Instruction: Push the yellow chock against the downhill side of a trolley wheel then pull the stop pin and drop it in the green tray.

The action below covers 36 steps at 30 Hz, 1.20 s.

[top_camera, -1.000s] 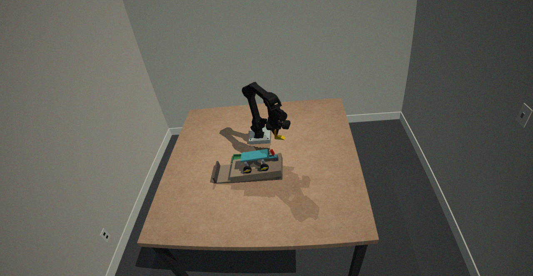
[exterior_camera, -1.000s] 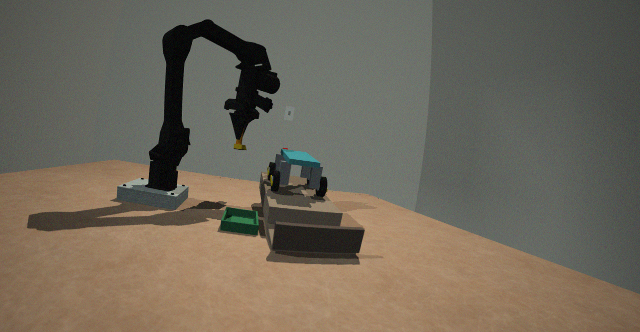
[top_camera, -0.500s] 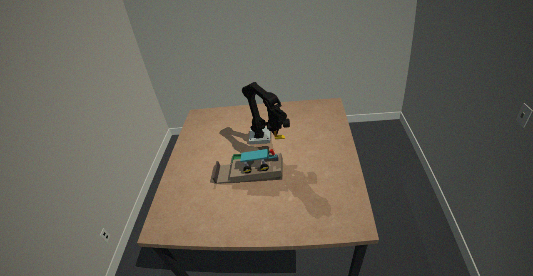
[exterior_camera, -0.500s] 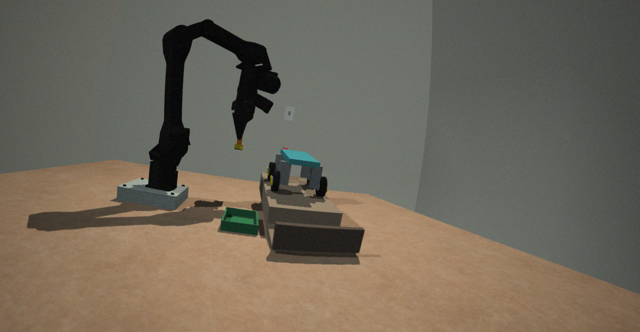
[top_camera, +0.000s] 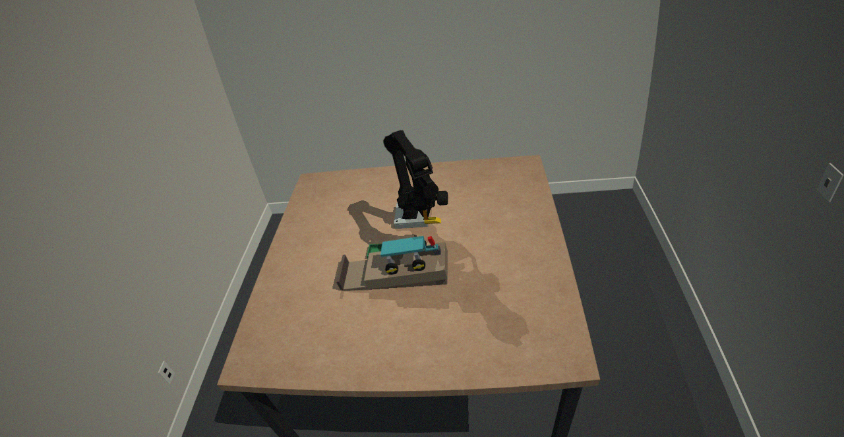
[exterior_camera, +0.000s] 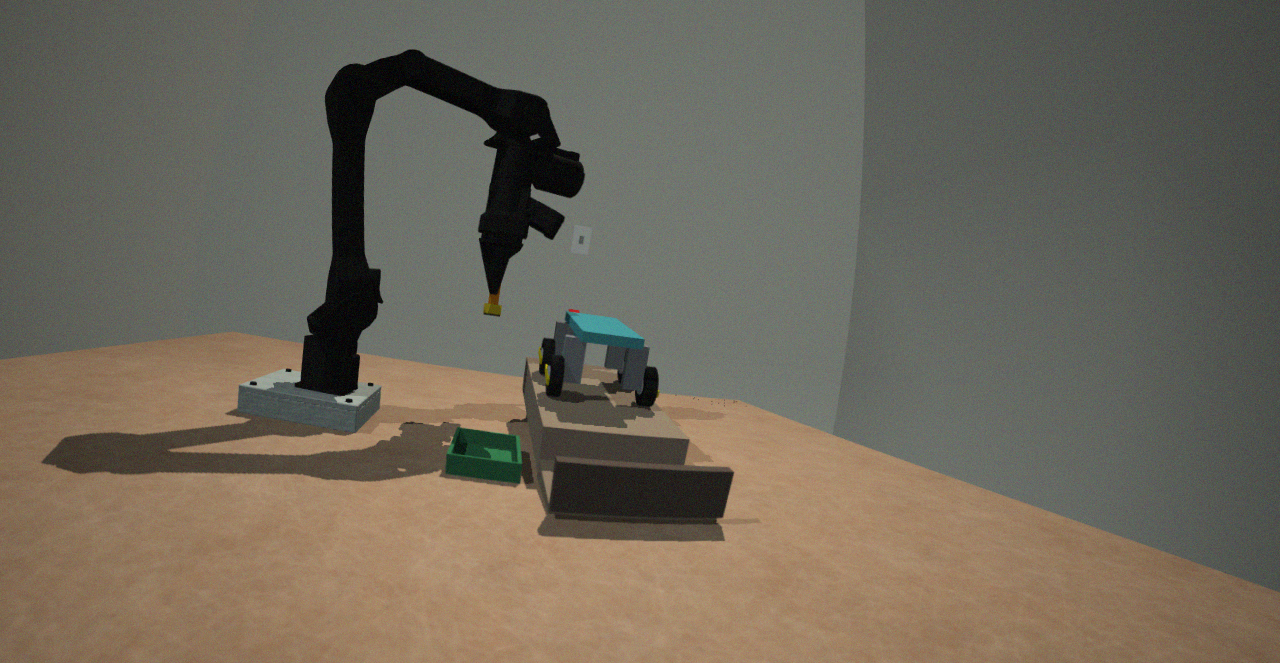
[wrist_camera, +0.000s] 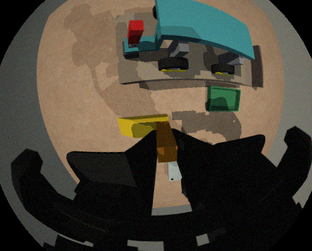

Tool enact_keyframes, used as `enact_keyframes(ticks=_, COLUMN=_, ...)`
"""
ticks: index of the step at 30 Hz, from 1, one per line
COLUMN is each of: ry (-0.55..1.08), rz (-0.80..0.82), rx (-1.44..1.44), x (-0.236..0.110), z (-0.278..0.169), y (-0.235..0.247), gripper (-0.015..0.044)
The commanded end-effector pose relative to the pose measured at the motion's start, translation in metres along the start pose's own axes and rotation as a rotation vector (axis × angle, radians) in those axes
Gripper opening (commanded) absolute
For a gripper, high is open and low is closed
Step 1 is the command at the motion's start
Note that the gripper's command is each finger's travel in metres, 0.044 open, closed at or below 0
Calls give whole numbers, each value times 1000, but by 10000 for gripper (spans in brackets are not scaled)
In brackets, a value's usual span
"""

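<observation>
The black parallel-jaw gripper (exterior_camera: 491, 294) is hanging in the air above the brown bench top (top_camera: 501, 316), its jaws closed on the orange handle (wrist_camera: 165, 143) of the yellow wedge-shaped chock (wrist_camera: 136, 127), which is dangling below the fingertips with nothing touching it underneath. The chock is sitting between the arm's grey base plate (exterior_camera: 308, 401) and the grey ramp (exterior_camera: 599, 422), on the side toward the far edge of the bench, and is well apart from the wheels. The teal-topped trolley (exterior_camera: 604, 328) with black, yellow-hubbed wheels (wrist_camera: 174, 64) is standing on the upper part of the ramp, and the red-headed stop pin (wrist_camera: 136, 31) is sitting at its uphill end, so the trolley is judged to be resting on the pin alone. Done: the chock is picked up. Left: lowering it onto the ramp, pressing it against the downhill face of a wheel, extracting the pin, releasing it in the green rectangular tray (exterior_camera: 484, 455), and retreating with fingers apart. The tray is lying beside the ramp on the arm's side, near the ramp's lower end, where a dark upright end board (exterior_camera: 639, 489) is closing off the ramp's foot. Open room is wide toward the near and right edges of the bench; the tight zone is the strip of ramp below the wheels, under the trolley deck's overhang, where a low, sideways approach is appearing necessary to avoid nudging the trolley.
</observation>
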State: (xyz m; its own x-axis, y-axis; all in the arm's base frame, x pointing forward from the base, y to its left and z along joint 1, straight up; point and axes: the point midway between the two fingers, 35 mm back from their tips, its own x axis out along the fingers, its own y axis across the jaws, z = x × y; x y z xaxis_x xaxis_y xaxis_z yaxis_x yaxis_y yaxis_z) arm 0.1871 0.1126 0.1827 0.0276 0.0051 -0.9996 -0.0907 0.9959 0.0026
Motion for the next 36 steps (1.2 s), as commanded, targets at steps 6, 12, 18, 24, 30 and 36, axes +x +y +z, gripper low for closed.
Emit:
enact_keyframes(ticks=6, ry=7, rz=-3, rx=-3, x=2, z=7, y=-30, gripper=0)
enact_keyframes(ticks=12, ry=7, rz=-5, rx=-3, x=3, z=13, y=-48, gripper=0)
enact_keyframes(ticks=18, ry=6, rz=-7, rx=-3, x=4, z=17, y=-67, gripper=0)
enact_keyframes(ticks=24, ry=6, rz=-9, rx=-3, x=4, z=22, y=-86, gripper=0)
enact_keyframes(ticks=30, ry=6, rz=-11, rx=-3, x=6, z=26, y=-106, gripper=0)
enact_keyframes(ticks=36, ry=5, rz=-13, rx=-3, x=7, z=29, y=-128, gripper=0)
